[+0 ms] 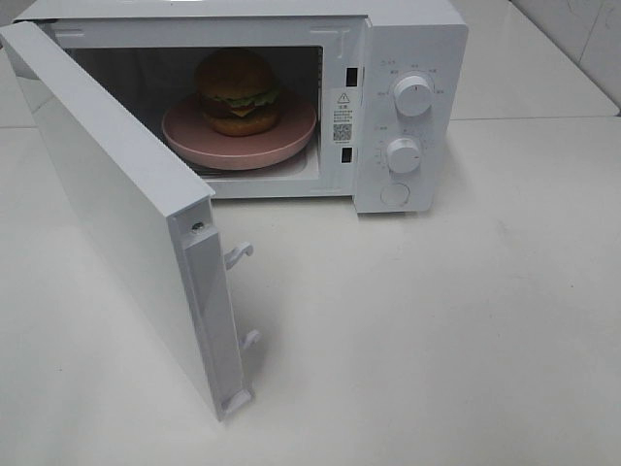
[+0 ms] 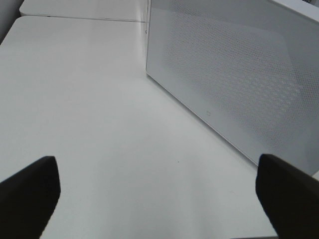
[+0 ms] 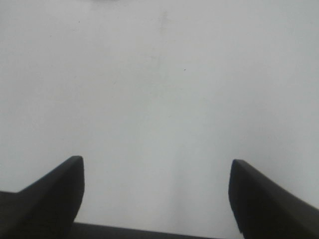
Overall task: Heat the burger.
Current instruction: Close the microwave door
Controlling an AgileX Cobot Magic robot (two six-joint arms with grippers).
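Observation:
The burger, with a golden-brown bun, lettuce and cheese, sits on a round pink plate inside the white microwave. The microwave door stands swung wide open toward the front left. Neither arm shows in the high view. In the left wrist view my left gripper is open over bare table, with the door's perforated outer face ahead of it. My right gripper is open too, with only white table between its dark fingers.
Two white knobs and a round button sit on the microwave's right panel. Two latch hooks stick out from the door's edge. White table spreads in front and to the right of the microwave.

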